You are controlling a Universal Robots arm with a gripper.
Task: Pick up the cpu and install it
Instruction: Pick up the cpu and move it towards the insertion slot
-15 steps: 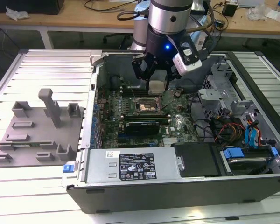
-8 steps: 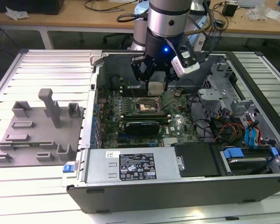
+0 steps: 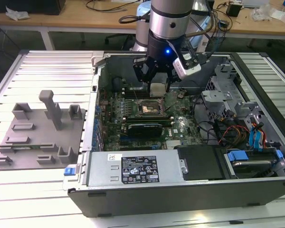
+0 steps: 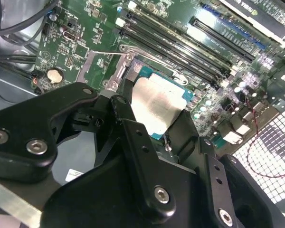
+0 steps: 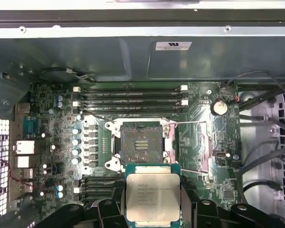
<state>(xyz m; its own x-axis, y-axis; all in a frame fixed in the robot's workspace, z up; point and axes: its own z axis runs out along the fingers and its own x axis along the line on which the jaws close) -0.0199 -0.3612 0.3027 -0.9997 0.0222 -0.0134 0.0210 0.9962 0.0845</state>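
Right now the cpu (image 5: 153, 197) is clamped by its edges between the gripper's (image 3: 156, 87) black fingers, silver top showing. It hangs over the green board (image 5: 202, 137), near the bare socket (image 5: 141, 145) but not in it. All of this is inside the opened computer case (image 3: 133, 194). At the exterior view's left, a grey plate with pegs (image 3: 38, 128) lies on the slatted table (image 3: 38, 194).
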